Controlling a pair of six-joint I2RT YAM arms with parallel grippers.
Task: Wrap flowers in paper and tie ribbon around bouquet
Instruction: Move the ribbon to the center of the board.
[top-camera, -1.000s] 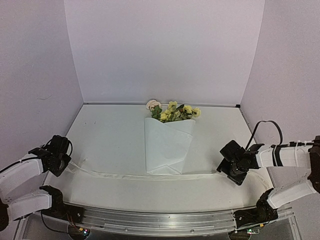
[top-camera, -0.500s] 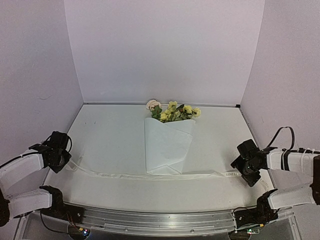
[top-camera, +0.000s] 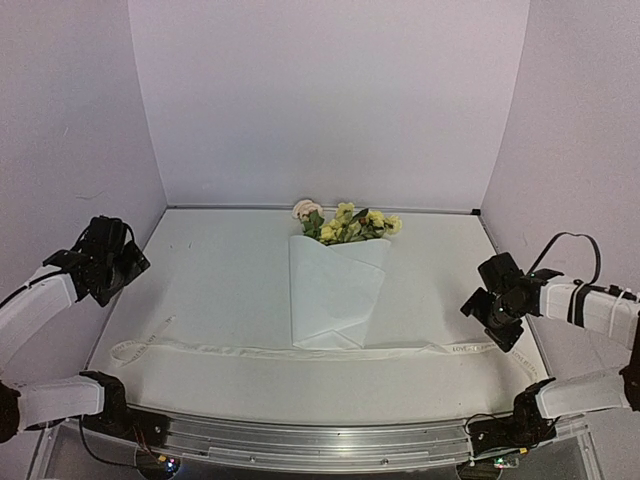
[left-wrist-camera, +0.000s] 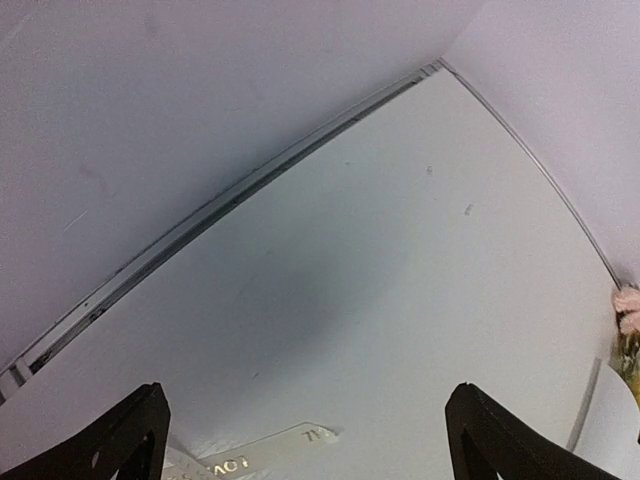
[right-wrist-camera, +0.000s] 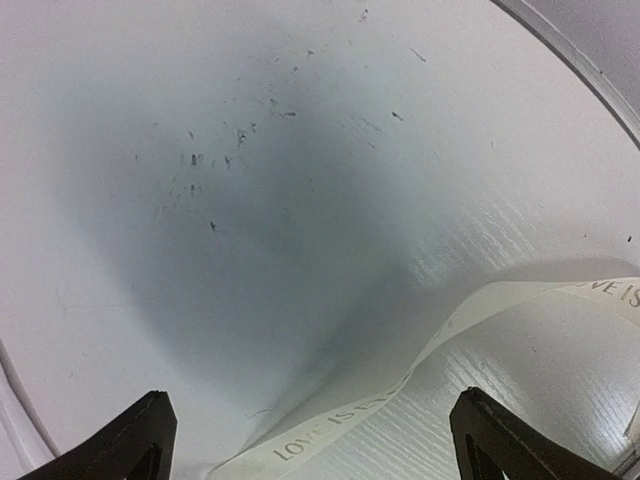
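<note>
Here, the white table (top-camera: 220, 270) carries the bouquet (top-camera: 335, 285) at its middle. The bouquet's white paper (top-camera: 330, 305) is folded into a cone with its narrow end toward the near edge. The ribbon (top-camera: 230, 349) lies slack on the table in a long line from near left to near right, meeting the cone's near end; whether it runs under the paper there cannot be told. The left gripper (top-camera: 118, 268) hangs above the table's left edge, well apart from the bouquet. Its fingers (left-wrist-camera: 110, 440) are spread wide with nothing between them, and a ribbon end (left-wrist-camera: 260, 455) lies on the table below. The right gripper (top-camera: 488, 312) hovers at the right side over the ribbon's other end (right-wrist-camera: 400, 385), which is printed "LOVE IS". Its fingers (right-wrist-camera: 120, 440) are likewise wide apart and empty. The flowers (top-camera: 352, 226), yellow blossoms with green leaves and a pale rose (top-camera: 305, 209), stick out of the cone's far end.
</note>
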